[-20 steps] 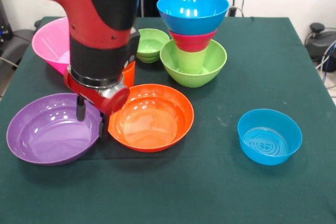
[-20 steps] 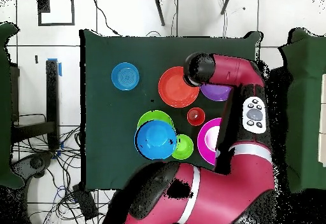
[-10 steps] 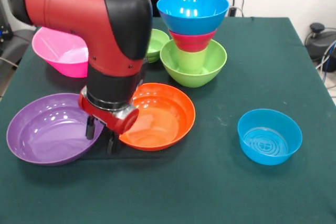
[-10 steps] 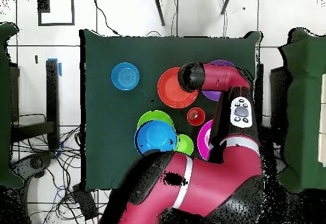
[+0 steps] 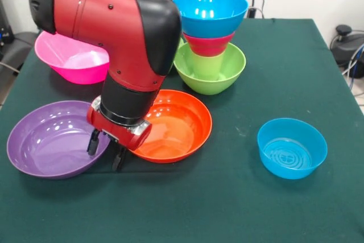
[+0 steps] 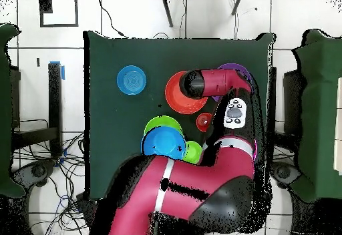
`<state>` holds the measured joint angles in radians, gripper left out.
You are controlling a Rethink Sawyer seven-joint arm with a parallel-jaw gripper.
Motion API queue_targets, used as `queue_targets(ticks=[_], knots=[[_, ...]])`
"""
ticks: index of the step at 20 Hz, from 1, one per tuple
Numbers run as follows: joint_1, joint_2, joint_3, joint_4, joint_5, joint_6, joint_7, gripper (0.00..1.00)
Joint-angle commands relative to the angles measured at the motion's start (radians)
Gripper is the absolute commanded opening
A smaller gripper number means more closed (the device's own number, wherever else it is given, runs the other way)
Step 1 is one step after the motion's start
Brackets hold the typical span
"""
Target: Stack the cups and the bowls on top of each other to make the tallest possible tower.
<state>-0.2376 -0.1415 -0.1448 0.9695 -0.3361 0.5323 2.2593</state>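
No brand, label or writing can be read on any object or on the arm. One red and black arm reaches down from the upper left of the front view, its wrist bent so the gripper hangs over the gap where the purple bowl and the orange bowl meet. Its two dark fingers are spread apart and hold nothing; one sits at the purple bowl's rim, the other just beside the orange bowl's near edge. Compared with half a second ago, the arm's elbow has swung further right across the front view, now hiding the small green bowl behind it and part of the pink bowl, while the gripper has stayed at nearly the same spot between the two bowls. The orange bowl has shifted very little.

The tower stands behind the orange bowl on the green table: a medium green bowl as base, a lime cup inside it, a red bowl on that, and a large blue bowl on top. A small blue bowl sits alone, well apart to the right. In the overhead view the arm covers most of the purple bowl; the orange cup stands near the tower.
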Motion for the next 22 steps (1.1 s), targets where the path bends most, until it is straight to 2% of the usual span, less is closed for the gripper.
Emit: queue_targets(ticks=[1,4,13,16,17,19,22], knots=[[0.030,0.048,-0.013,-0.025,-0.067,-0.036,0.030,1.00],[0.034,0.045,-0.022,-0.011,-0.052,-0.043,0.032,1.00],[-0.006,0.072,0.039,-0.038,-0.020,-0.050,-0.026,1.00],[-0.043,0.061,0.099,-0.015,-0.005,-0.048,-0.086,1.00],[-0.061,0.057,0.130,-0.010,0.003,-0.038,-0.119,0.00],[-0.081,0.051,0.159,0.003,0.021,-0.028,-0.132,0.00],[-0.080,0.025,0.156,0.011,0.029,-0.003,-0.119,0.00]])
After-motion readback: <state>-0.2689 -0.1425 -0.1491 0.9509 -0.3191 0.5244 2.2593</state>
